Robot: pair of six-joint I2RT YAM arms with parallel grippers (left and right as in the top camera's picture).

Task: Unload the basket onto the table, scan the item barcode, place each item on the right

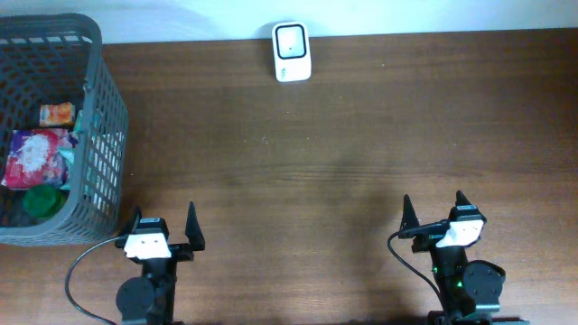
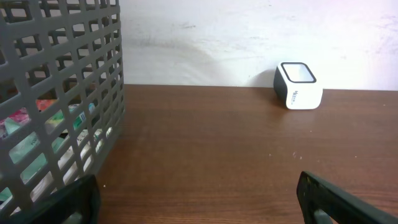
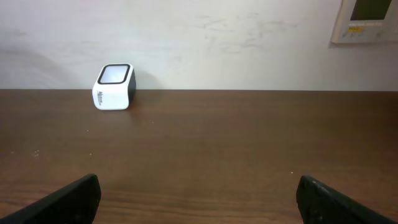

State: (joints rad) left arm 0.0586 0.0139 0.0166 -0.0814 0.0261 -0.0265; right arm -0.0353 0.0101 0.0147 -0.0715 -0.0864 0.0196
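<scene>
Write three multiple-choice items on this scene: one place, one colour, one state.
1. The scanner stands: A) at the table's far edge; B) at its near edge; C) on the floor.
2. The basket is: A) red; B) grey; C) yellow.
3. The left and right jaws are: A) shut on a packet; B) shut, empty; C) open, empty.
Key: 1 A, the overhead view shows it at the back edge; 2 B, grey mesh in two views; 3 C, they stand apart with nothing between.
</scene>
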